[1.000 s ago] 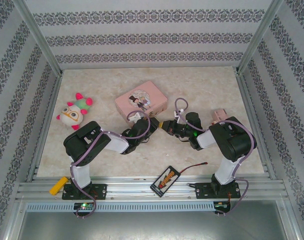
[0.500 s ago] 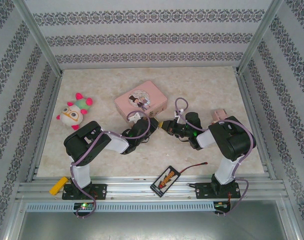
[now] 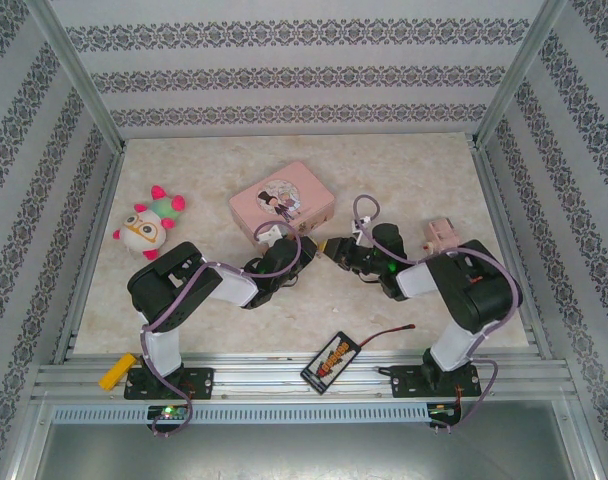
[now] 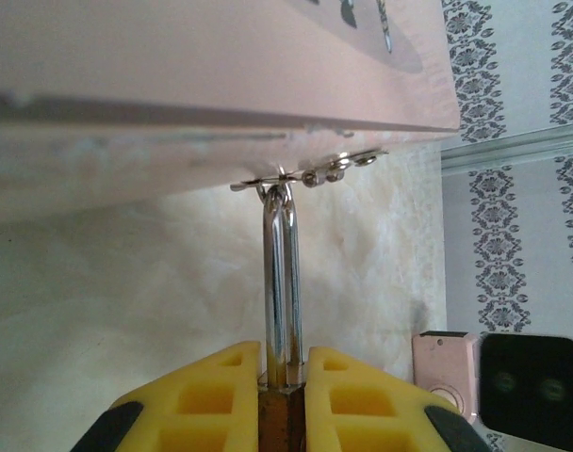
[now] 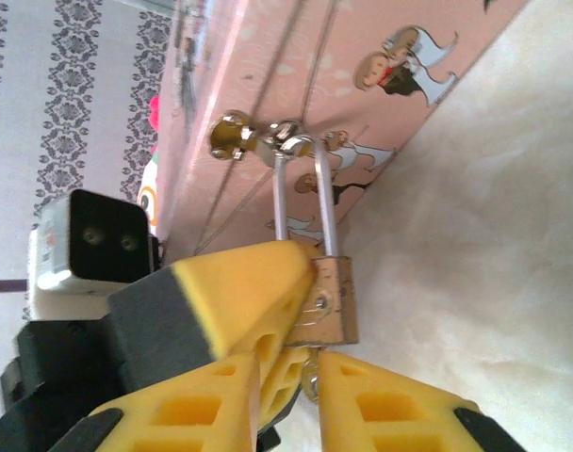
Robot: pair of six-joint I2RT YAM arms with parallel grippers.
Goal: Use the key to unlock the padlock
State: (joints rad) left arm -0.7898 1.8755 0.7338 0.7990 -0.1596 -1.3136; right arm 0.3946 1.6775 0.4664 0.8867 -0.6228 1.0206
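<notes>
The brass padlock (image 5: 337,299) hangs by its silver shackle (image 4: 282,282) from the clasp (image 5: 235,137) of the pink tin box (image 3: 282,200). My left gripper (image 4: 285,353) is shut on the padlock's body, its yellow fingers (image 5: 239,287) pressed on both sides. My right gripper (image 5: 288,377) sits just below the padlock with its jaws slightly apart. The small metal key (image 5: 312,377) sticks out of the padlock's underside between them, next to the right finger. In the top view both grippers meet at the padlock (image 3: 322,246) in front of the tin.
A plush toy (image 3: 149,222) lies at the left. A small pink device (image 3: 441,233) sits behind the right arm. A dark flat pack (image 3: 331,362) with a red wire (image 3: 389,333) lies near the front rail, a yellow piece (image 3: 117,372) at front left.
My right gripper's jaws have parted a little and its arm has shifted slightly right. The left gripper still holds the padlock in the same place.
</notes>
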